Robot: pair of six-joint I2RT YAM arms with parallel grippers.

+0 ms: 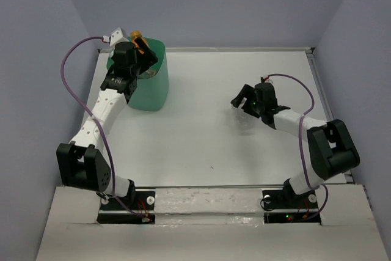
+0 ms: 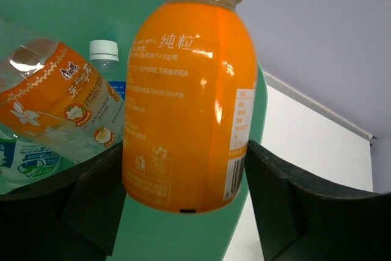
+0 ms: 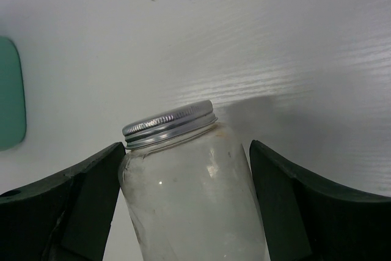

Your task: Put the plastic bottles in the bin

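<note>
The mint-green bin [image 1: 149,93] stands at the back left of the table. Above its opening my left gripper [image 1: 139,47] is opening around an orange-filled plastic bottle [image 2: 183,108] with an orange cap, both fingers against the bottle's sides. Inside the bin [image 2: 61,4] lie a clear bottle with an orange label [image 2: 61,102] and a white-capped bottle [image 2: 105,53]. At mid right my right gripper [image 1: 241,99] is shut on a clear jar-like bottle [image 3: 189,194] with a silver screw lid, tilted above the table.
The white table [image 1: 201,132] is walled on three sides. A rail runs along its right edge [image 1: 330,114]. The bin's rim [image 3: 9,93] shows at the left of the right wrist view.
</note>
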